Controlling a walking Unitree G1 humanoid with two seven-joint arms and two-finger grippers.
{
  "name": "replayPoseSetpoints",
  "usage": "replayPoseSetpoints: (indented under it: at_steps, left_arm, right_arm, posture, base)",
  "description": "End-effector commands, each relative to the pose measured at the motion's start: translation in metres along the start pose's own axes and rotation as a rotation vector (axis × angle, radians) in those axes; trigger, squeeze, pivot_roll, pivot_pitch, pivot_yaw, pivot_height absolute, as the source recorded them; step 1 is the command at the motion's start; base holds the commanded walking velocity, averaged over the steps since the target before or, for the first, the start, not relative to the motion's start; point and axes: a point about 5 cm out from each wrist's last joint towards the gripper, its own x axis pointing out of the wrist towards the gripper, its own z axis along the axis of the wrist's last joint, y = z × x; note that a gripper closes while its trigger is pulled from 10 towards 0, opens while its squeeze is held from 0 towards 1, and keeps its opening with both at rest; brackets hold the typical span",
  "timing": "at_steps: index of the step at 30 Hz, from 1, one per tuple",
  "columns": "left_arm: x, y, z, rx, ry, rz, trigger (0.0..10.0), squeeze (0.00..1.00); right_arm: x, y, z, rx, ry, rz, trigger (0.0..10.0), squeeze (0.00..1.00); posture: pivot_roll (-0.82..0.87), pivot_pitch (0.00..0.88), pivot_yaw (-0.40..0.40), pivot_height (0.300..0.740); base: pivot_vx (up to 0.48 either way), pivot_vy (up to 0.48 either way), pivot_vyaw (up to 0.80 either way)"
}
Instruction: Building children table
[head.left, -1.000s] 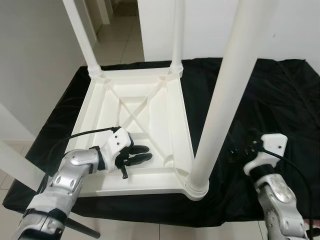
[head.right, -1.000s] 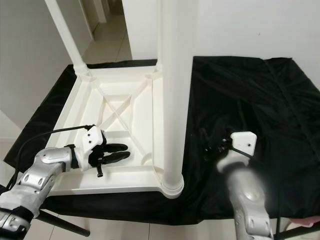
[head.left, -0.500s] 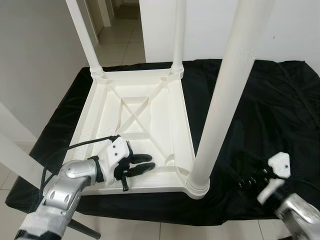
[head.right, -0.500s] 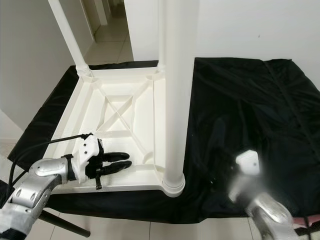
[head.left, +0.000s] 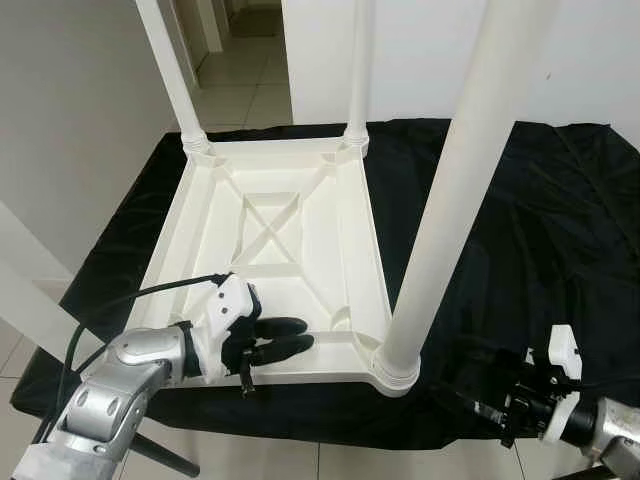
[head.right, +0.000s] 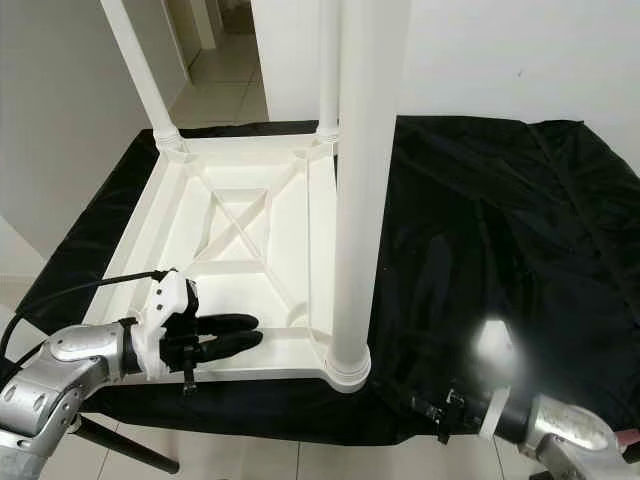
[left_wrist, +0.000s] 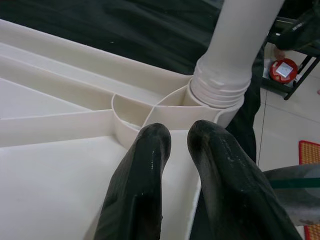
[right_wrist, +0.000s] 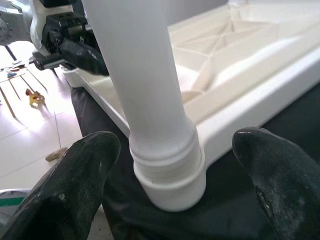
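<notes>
Here the left gripper (head.left: 283, 338) has narrow jaws over the upturned table (head.left: 270, 215); the right gripper (right_wrist: 175, 165) gapes wide, no writing legible

White plastic children's table (head.left: 300, 240) upside down, legs (head.left: 462, 190) upright.

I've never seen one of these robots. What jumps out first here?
A white children's table lies upside down on a black cloth, its legs pointing up; the near leg looms closest to the camera. The left gripper hovers over the table's near edge, while the right gripper, fingers spread wide, faces that leg's base.
</notes>
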Motion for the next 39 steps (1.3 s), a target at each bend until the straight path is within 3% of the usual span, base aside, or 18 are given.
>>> replayPoseSetpoints:
  at_steps: [1, 11, 14, 23, 29, 39]
  left_arm:
    - [-0.003, -0.002, 0.000, -0.006, 0.022, -0.016, 10.0, 0.00]
    - [-0.004, -0.012, 0.002, -0.031, 0.042, -0.043, 10.0, 0.00]
    - [-0.003, -0.016, 0.005, -0.028, 0.041, -0.051, 10.0, 0.00]
    - [-0.001, -0.017, 0.005, -0.024, 0.060, -0.047, 10.0, 0.00]
    - [0.001, -0.020, 0.003, -0.031, 0.062, -0.043, 10.0, 0.00]
    - [0.002, -0.020, 0.004, -0.040, 0.055, -0.041, 10.0, 0.00]
  right_arm:
    - [0.003, 0.000, 0.003, -0.013, 0.008, 0.032, 10.0, 0.00]
    - [0.012, -0.002, 0.011, -0.050, -0.005, 0.068, 10.0, 0.00]
    - [0.027, 0.000, 0.009, -0.081, 0.002, 0.111, 10.0, 0.00]
    - [0.045, 0.001, 0.003, -0.089, -0.015, 0.126, 10.0, 0.00]
    - [0.062, -0.011, -0.004, -0.142, -0.014, 0.011, 10.0, 0.00]
    - [0.066, -0.023, -0.010, -0.159, -0.017, -0.106, 10.0, 0.00]
  posture:
    - [-0.09, 0.039, 0.086, 0.740]
    - [-0.08, 0.048, 0.084, 0.740]
    - [-0.07, 0.056, 0.082, 0.740]
    - [-0.06, 0.059, 0.082, 0.740]
    - [-0.05, 0.065, 0.066, 0.740]
    - [-0.05, 0.069, 0.068, 0.740]
  base:
    - [0.000, 0.000, 0.00]
    - [0.000, 0.000, 0.00]
    - [0.000, 0.000, 0.00]
    - [0.000, 0.000, 0.00]
    - [0.000, 0.000, 0.00]
    - [0.000, 0.000, 0.00]
